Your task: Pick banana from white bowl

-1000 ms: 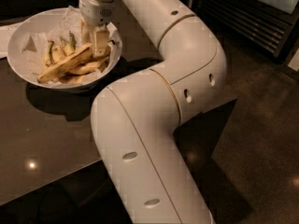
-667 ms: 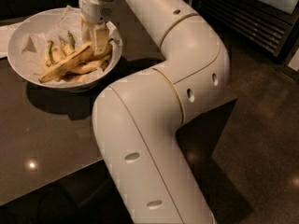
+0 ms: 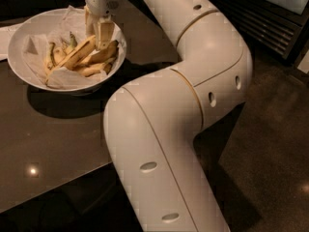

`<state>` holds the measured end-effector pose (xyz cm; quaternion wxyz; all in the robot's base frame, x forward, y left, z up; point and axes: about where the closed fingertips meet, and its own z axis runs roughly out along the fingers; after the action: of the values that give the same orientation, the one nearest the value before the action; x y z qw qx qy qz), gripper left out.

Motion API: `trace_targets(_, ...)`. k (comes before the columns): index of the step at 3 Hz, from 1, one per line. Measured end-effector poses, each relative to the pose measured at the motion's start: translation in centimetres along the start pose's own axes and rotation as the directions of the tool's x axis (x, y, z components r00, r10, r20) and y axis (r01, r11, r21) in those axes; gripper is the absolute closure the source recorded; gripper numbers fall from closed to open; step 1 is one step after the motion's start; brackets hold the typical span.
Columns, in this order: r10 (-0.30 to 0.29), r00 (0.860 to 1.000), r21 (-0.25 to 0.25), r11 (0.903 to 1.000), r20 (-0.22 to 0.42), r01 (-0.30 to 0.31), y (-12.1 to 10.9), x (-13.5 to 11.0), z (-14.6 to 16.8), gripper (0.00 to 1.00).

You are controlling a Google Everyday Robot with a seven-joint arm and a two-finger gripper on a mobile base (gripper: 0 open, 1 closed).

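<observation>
The white bowl point(image 3: 18, 64) stands on the dark table at the upper left, lined with crinkled white paper. The long speckled yellow banana point(image 3: 70, 59) lies diagonally in it, its upper end pointing to the right. My gripper point(image 3: 98, 36) hangs down into the bowl's right side, right at the banana's upper end and holding it. The banana is starting to lift, its lower end still in the bowl. My white arm sweeps from the bottom of the view up to the bowl.
Shorter yellow bananas point(image 3: 99, 62) with greenish stems lie in the bowl beside and under the long one. A white sheet point(image 3: 4, 37) lies at the far left. The table's front edge point(image 3: 53, 192) runs low at the left. A dark slatted cabinet point(image 3: 270, 18) stands at the right.
</observation>
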<state>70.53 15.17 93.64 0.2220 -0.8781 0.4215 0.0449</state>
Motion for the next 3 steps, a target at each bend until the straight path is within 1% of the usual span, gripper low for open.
trace_targets(1,-0.001,1.0,0.006,1.0,-0.001,0.001,-0.3,0.0,0.2,1.0)
trace_targets(2,0.006,1.0,0.075,0.9971,-0.026,-0.004,-1.3,-0.4,-2.4,1.0)
trace_targets(3,0.017,0.999,0.131,0.9914,-0.052,-0.01,-2.2,-1.3,-5.1,1.0)
